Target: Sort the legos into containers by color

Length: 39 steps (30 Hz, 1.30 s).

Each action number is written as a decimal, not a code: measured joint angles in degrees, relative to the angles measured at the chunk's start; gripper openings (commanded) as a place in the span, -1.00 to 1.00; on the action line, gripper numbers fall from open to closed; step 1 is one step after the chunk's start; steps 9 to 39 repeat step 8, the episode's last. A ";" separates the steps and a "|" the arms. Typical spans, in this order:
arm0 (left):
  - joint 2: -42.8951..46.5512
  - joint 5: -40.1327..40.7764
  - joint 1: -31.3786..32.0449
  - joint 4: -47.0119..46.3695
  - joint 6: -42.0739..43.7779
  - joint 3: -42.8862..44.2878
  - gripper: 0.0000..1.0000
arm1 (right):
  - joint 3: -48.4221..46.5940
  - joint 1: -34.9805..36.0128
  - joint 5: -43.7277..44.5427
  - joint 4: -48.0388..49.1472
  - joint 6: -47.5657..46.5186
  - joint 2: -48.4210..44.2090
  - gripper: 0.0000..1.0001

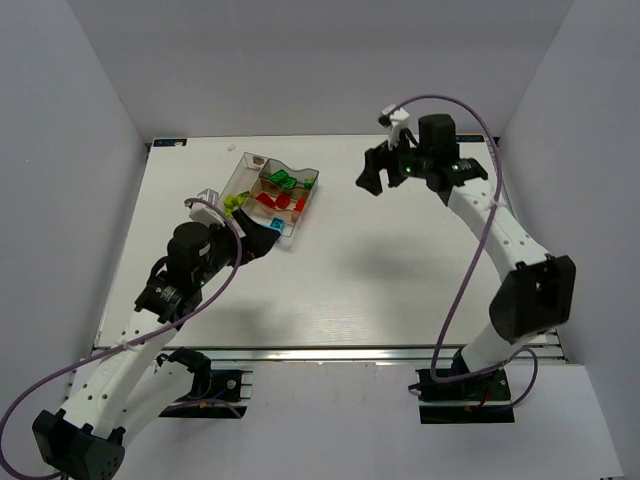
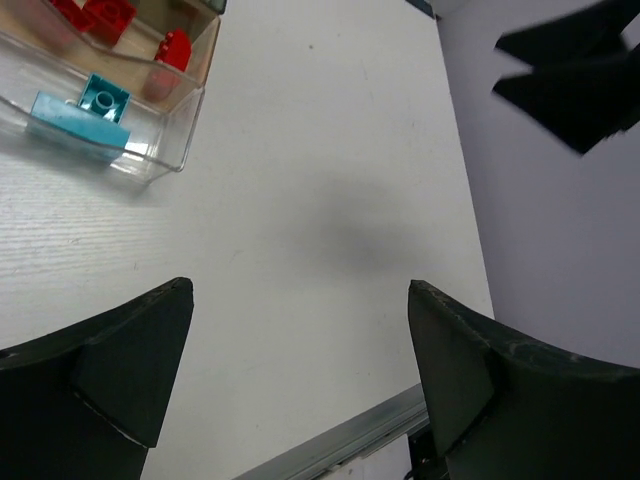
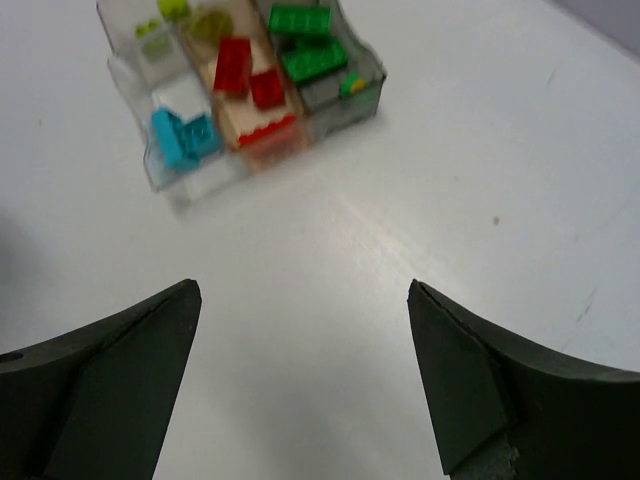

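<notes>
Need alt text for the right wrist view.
Open right gripper hangs over the white table, holding nothing. Beyond it sits a clear tray, its compartments holding blue, red, dark green and yellow-green legos.

White table (image 1: 360,290) with faint grain, plain pale grey walls (image 1: 320,60) closing it in on three sides, aluminium rail (image 1: 330,353) along the near edge, soft even light, blurred shadows

1 tray (image 1: 250,163) set near table (image 1: 380,290) far-left corner; left gripper (image 1: 262,243) crowded against its near side. Table centre, near edge found passable.
</notes>
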State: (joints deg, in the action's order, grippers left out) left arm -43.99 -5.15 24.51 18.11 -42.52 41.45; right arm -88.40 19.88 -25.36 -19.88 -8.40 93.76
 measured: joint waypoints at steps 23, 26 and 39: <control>1.01 -0.98 0.00 -0.66 2.69 2.54 0.96 | 11.04 -0.37 2.64 -1.16 1.42 -10.99 0.79; 1.01 -0.98 0.00 -0.66 2.69 2.54 0.96 | 11.04 -0.37 2.64 -1.16 1.42 -10.99 0.79; 1.01 -0.98 0.00 -0.66 2.69 2.54 0.96 | 11.04 -0.37 2.64 -1.16 1.42 -10.99 0.79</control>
